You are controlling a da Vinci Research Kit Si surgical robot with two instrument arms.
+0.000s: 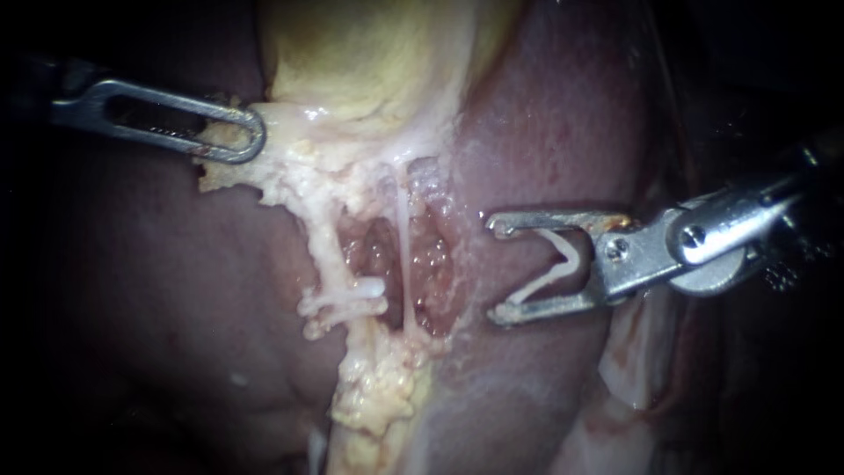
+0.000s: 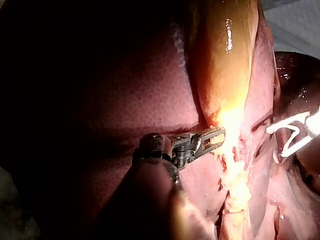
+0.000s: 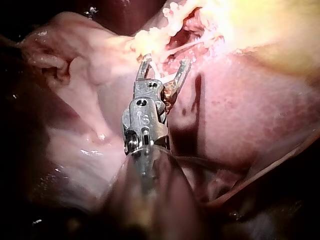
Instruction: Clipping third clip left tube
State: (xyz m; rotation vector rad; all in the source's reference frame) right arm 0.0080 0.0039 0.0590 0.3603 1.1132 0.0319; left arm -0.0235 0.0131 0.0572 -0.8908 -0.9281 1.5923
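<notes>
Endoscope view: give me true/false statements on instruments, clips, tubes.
1. The right instrument holds a clip in its jaws. True.
2. That clip is around a tube. False: it is clear of both tubes, over the liver.
3. The left instrument grips tissue below the gallbladder. True.
4. The left tube is bare. False: a white clip sits on it.
</notes>
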